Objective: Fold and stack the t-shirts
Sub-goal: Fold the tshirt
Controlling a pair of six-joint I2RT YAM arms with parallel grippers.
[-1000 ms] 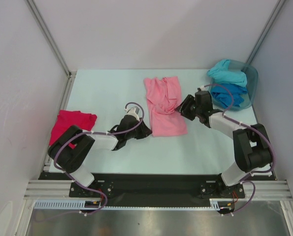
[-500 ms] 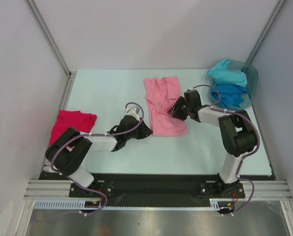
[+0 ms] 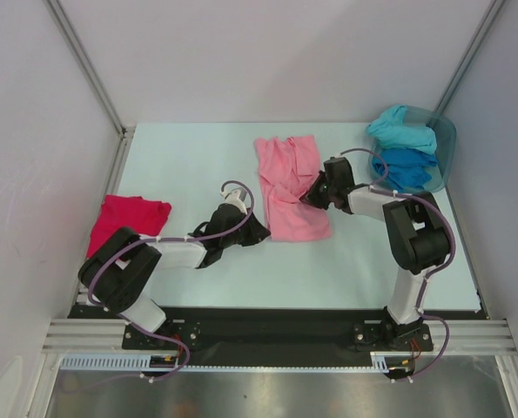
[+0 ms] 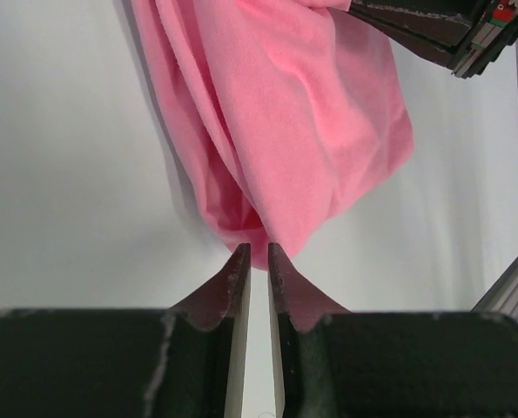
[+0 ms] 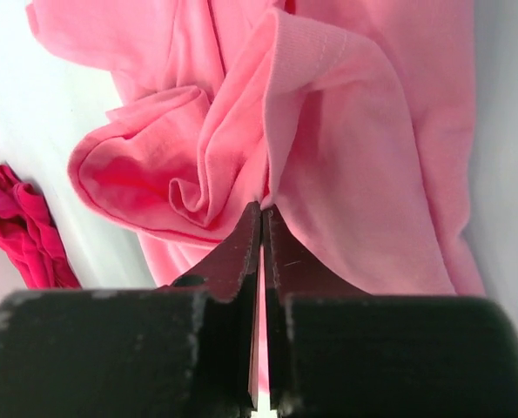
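The light pink t-shirt lies crumpled mid-table, also filling the left wrist view and the right wrist view. My left gripper is at its near left corner, its jaws almost together with the cloth's edge between the tips. From the right side, my right gripper is shut on a raised fold of the same shirt. A crimson t-shirt lies at the table's left edge. The turquoise t-shirt and the blue t-shirt sit in the tub.
The teal plastic tub stands at the back right corner. White walls with metal rails enclose the table on three sides. The right arm's wrist shows at the top right of the left wrist view.
My right gripper has moved left onto the pink t-shirt and closed on a fold. The left arm has barely moved, and its jaws have narrowed slightly.
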